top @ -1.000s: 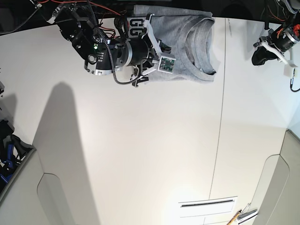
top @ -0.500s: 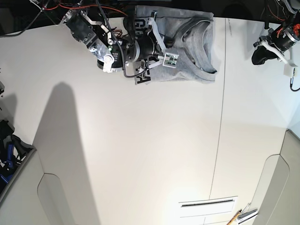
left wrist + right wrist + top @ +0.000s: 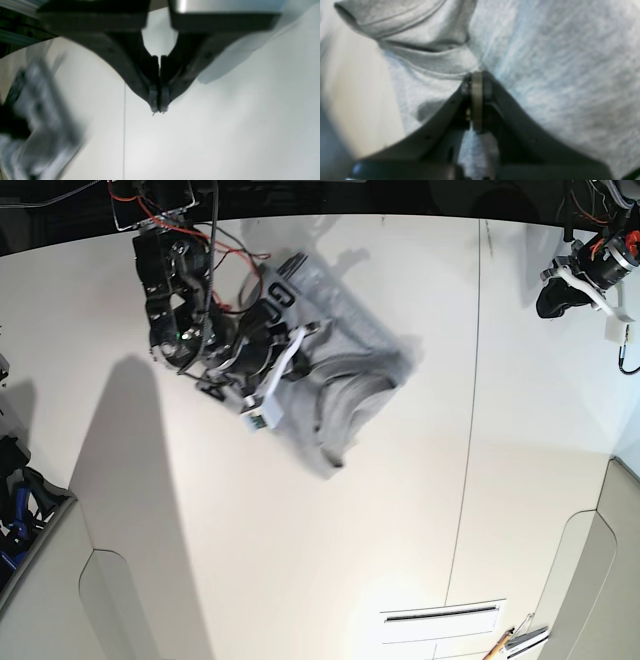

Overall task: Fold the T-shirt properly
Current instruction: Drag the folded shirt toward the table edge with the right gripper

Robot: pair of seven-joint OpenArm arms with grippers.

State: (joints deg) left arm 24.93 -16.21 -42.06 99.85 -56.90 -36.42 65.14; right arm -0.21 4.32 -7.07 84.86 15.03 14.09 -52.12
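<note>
Now | right claw [image 3: 477, 82] pinching heathered, ribbed-collar T-shirt [image 3: 340, 385] | left claw [image 3: 158, 110] closed, empty

Base view: looking down from overhead, far off, covering the whole table [image 3: 330, 540]. Wrist views: looking along closed jaws, very near. Left wrist sharing bare table [image 3: 225, 140]; right wrist sharing the shirt [image 3: 545, 75] [image 3: 340, 395].

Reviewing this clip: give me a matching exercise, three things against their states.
Things:
1. T-shirt
2. left gripper
3. right gripper

States:
A. shut on the grey cloth
B. folded, being moved across the white table
C. shut, empty, above bare table

Pairs: 1-B, 2-C, 3-A
</note>
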